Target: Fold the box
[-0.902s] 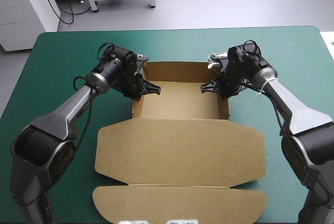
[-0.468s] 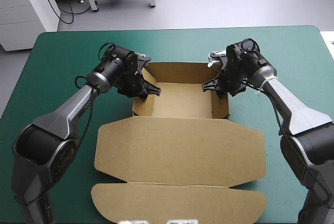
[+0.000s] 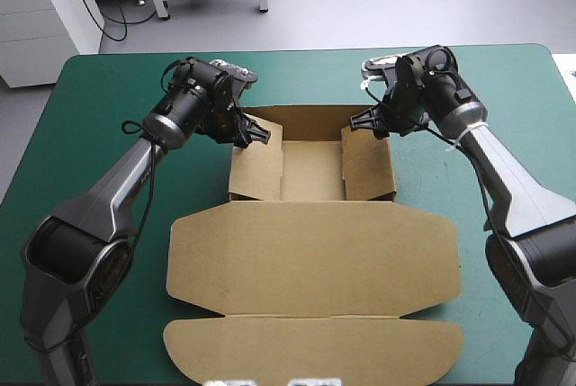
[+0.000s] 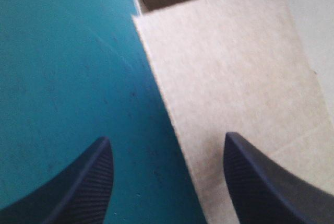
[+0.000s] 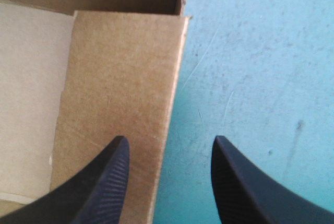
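The brown box (image 3: 311,130) stands as an open tray in the table's middle, with its far wall upright. Both side flaps, left (image 3: 256,170) and right (image 3: 367,168), slope inward over the tray floor. The lid (image 3: 310,260) lies flat toward the near edge. My left gripper (image 3: 253,135) hovers open over the tray's far-left corner. In its wrist view (image 4: 167,182) the left flap (image 4: 235,78) edge runs between the black fingers, untouched. My right gripper (image 3: 366,121) hovers open over the far-right corner. Its wrist view (image 5: 169,182) shows the right flap (image 5: 120,78) edge between the spread fingers.
The lid's tuck flap (image 3: 310,345) reaches nearly to the table's near edge. Bare teal-green cover (image 3: 108,134) lies on either side of the tray and behind it, up to the far edge.
Both grippers have opened and drawn up and outward from inside the tray toward its far corners. The side flaps they pressed now lean inward, showing more of their faces.
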Controlling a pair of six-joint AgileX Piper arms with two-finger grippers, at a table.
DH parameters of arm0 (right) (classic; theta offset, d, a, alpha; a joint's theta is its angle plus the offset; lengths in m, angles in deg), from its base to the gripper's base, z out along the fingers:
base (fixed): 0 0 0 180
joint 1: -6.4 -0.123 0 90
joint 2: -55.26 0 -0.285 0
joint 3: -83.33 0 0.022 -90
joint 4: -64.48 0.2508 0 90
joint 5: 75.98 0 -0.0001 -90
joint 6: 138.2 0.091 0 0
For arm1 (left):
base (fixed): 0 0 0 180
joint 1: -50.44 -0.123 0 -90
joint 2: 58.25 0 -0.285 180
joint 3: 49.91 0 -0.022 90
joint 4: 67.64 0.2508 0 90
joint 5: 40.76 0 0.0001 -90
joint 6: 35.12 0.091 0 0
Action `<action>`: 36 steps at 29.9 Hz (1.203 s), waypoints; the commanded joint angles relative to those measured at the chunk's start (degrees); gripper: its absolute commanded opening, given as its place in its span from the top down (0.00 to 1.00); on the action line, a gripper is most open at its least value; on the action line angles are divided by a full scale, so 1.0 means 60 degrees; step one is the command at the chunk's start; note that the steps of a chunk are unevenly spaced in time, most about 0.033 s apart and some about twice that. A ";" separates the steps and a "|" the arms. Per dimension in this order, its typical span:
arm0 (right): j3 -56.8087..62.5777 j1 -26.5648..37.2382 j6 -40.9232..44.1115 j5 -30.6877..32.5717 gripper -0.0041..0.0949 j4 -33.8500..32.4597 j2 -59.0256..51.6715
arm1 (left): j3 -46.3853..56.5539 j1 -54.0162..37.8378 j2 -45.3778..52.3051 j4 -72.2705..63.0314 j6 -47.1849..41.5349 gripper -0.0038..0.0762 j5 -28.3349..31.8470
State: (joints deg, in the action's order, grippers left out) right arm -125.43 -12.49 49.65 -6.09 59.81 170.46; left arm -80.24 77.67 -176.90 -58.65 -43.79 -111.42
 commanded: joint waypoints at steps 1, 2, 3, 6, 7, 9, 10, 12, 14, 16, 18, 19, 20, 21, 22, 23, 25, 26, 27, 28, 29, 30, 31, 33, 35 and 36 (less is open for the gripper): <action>-0.0676 0.0038 -0.0121 -0.0157 0.50 -0.0181 -0.0832 | -0.1026 0.0032 0.0726 0.0038 0.0024 0.40 -0.0581; -0.0710 0.0038 -0.0129 -0.0157 0.50 -0.0181 -0.0909 | -0.1242 0.0032 0.0809 -0.0067 0.0024 0.41 -0.0581; -0.0749 0.0038 -0.0129 -0.0157 0.50 -0.0181 -0.0978 | -0.1419 0.0032 0.0875 -0.0110 0.0024 0.41 -0.0581; -0.0749 0.0038 -0.0129 -0.0157 0.50 -0.0181 -0.1249 | -0.1797 0.0032 0.1224 -0.0117 0.0024 0.41 -0.0581; -0.0749 0.0038 -0.0129 -0.0157 0.50 -0.0181 -0.1324 | -0.1818 0.0032 0.1340 -0.0099 0.0042 0.41 -0.0581; -0.0749 0.0038 -0.0129 -0.0157 0.50 -0.0181 -0.1467 | -0.1825 0.0032 0.1676 0.0033 0.0042 0.42 -0.0581; -0.0749 0.0038 -0.0129 -0.0157 0.50 -0.0181 -0.1488 | -0.1825 0.0015 0.1842 0.0084 0.0042 0.44 -0.0581; -0.0749 0.0038 -0.0060 -0.0157 0.50 -0.0181 -0.1508 | -0.1825 0.0015 0.2181 0.0208 0.0042 0.53 -0.0596; -0.0731 0.0038 -0.0039 -0.0157 0.50 -0.0181 -0.1508 | -0.1825 0.0015 0.2516 0.0307 0.0098 0.68 -0.0596; -0.0657 0.0038 -0.0039 -0.0157 0.50 -0.0181 -0.1485 | -0.1825 0.0015 0.2872 0.0307 0.0406 0.87 -0.0596; -0.0521 0.0038 -0.0039 -0.0157 0.50 -0.0181 -0.1468 | -0.1803 0.0015 0.3294 0.0307 0.0796 0.96 -0.0596; -0.0429 0.0038 -0.0039 -0.0157 0.50 -0.0181 -0.1429 | -0.1783 0.0015 0.3486 0.0307 0.0796 0.96 -0.0596; -0.0399 0.0038 -0.0039 -0.0157 0.50 -0.0181 -0.1368 | -0.1783 0.0015 0.3675 0.0307 0.0796 0.96 -0.0596; -0.0379 0.0038 -0.0039 -0.0157 0.50 -0.0142 -0.1321 | -0.1783 0.0015 0.3869 0.0307 0.0796 0.96 -0.0596; -0.0339 0.0038 -0.0022 -0.0157 0.50 -0.0071 -0.1243 | -0.1760 0.0015 0.4024 0.0307 0.0796 0.96 -0.0596; -0.0321 0.0038 -0.0026 -0.0157 0.50 0.0008 -0.1157 | -0.1691 0.0015 0.4235 0.0265 0.0810 0.96 -0.0596; -0.0303 0.0038 -0.0005 -0.0157 0.50 0.0131 -0.1015 | -0.1364 0.0015 0.4633 0.0150 0.1058 0.96 -0.0596; -0.0303 0.0038 -0.0004 -0.0157 0.50 0.0163 -0.0889 | -0.1111 0.0015 0.4868 0.0131 0.1146 0.96 -0.0596; -0.0303 0.0038 -0.0004 -0.0157 0.50 0.0177 -0.0809 | -0.0792 0.0015 0.5108 0.0131 0.1285 0.96 -0.0596; -0.0303 0.0038 -0.0004 -0.0157 0.50 0.0177 -0.0717 | -0.0500 0.0015 0.5306 0.0131 0.1313 0.96 -0.0596; -0.0303 0.0038 -0.0004 -0.0157 0.50 0.0177 -0.0583 | -0.0087 0.0015 0.5560 0.0131 0.1313 0.96 -0.0596; -0.0303 0.0038 -0.0004 -0.0157 0.50 0.0177 -0.0495 | 0.0368 0.0015 0.5825 0.0131 0.1313 0.96 -0.0596; -0.0303 0.0038 -0.0004 -0.0157 0.50 0.0177 -0.0373 | 0.0856 0.0015 0.6100 0.0131 0.1313 0.96 -0.0596; -0.0303 0.0038 -0.0004 -0.0157 0.50 0.0177 -0.0175 | 0.1789 0.0015 0.6647 0.0131 0.1313 0.96 -0.0596; -0.0285 0.0038 0.0011 -0.0157 0.50 0.0208 0.0016 | 0.2853 0.0015 0.7200 0.0183 0.1313 0.96 -0.0579; -0.0269 0.0038 0.0011 -0.0157 0.50 0.0233 0.0119 | 0.3365 0.0015 0.7418 0.0249 0.1313 0.96 -0.0557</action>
State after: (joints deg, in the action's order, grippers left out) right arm -125.96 -12.49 49.66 -5.62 61.20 172.84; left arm -65.40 77.67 -137.37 -58.00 -35.91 -112.28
